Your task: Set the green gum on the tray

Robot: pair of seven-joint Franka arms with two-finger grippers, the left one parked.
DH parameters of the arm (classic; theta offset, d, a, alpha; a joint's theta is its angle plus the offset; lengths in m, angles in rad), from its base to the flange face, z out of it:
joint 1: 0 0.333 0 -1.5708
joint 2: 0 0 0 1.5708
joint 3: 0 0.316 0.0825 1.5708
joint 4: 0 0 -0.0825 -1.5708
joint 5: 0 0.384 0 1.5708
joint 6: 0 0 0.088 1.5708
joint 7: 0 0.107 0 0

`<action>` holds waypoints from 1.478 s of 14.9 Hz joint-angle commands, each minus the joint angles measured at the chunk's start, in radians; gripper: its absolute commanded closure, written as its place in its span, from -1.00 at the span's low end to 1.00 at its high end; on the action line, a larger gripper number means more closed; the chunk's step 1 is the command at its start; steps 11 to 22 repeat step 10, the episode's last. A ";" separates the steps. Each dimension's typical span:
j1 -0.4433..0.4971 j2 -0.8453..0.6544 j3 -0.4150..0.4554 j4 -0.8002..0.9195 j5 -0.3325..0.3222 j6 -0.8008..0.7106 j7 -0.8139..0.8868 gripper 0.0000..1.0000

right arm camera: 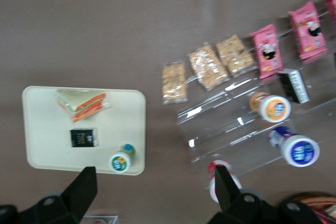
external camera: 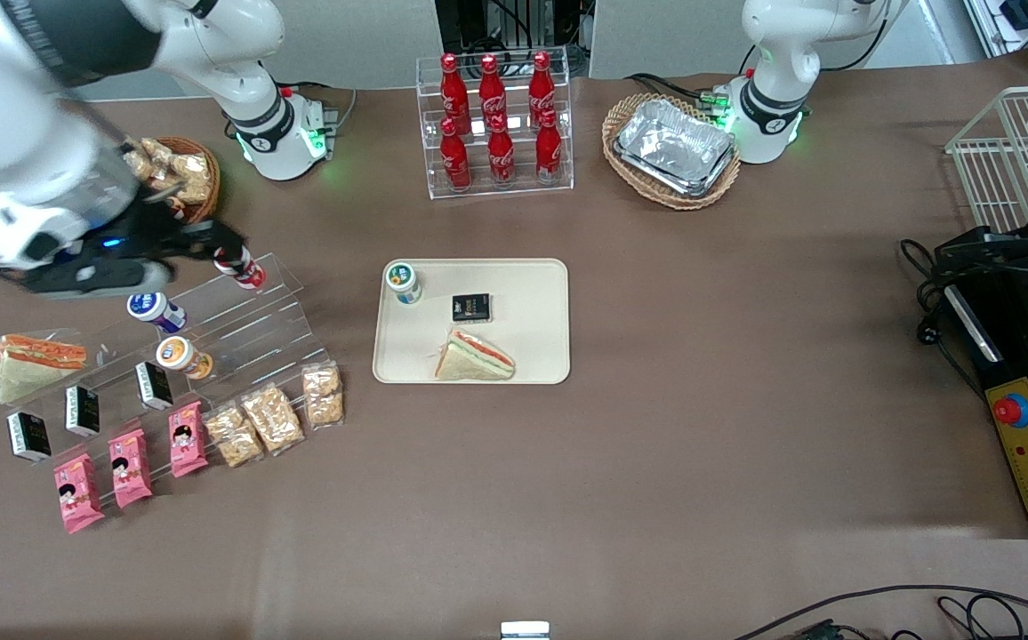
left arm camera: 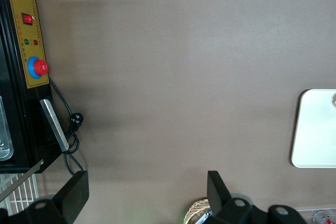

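The green gum (external camera: 404, 282) stands upright on the cream tray (external camera: 532, 302), in the tray corner farthest from the front camera, toward the working arm's end. It also shows in the right wrist view (right arm camera: 120, 161), on the tray (right arm camera: 42, 129). My gripper (external camera: 212, 242) hangs open and empty above the clear stepped stand (external camera: 238, 324), well away from the tray and close to a red-lidded bottle (external camera: 247, 271). In the right wrist view the gripper (right arm camera: 155, 192) has its fingers spread wide, with bare table between them.
A sandwich (external camera: 474, 357) and a black packet (external camera: 471, 308) lie on the tray. The stand holds a blue-lidded bottle (external camera: 155, 309), an orange-lidded bottle (external camera: 180, 355) and small black boxes. Snack packets lie nearer the camera. A cola rack (external camera: 496, 124) and a wicker basket (external camera: 672, 149) stand farther back.
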 commanded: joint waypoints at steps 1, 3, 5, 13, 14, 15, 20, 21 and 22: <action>0.004 0.002 -0.101 0.022 -0.069 -0.025 -0.133 -1.00; 0.004 0.008 -0.184 0.022 -0.061 -0.019 -0.168 -1.00; 0.002 0.012 -0.207 0.025 -0.066 -0.019 -0.168 -1.00; -0.074 0.009 -0.192 0.024 -0.058 -0.024 -0.173 -1.00; -0.074 0.009 -0.192 0.024 -0.058 -0.024 -0.173 -1.00; -0.074 0.009 -0.192 0.024 -0.058 -0.024 -0.173 -1.00; -0.074 0.009 -0.192 0.024 -0.058 -0.024 -0.173 -1.00; -0.074 0.009 -0.192 0.024 -0.058 -0.024 -0.173 -1.00; -0.074 0.009 -0.192 0.024 -0.058 -0.024 -0.173 -1.00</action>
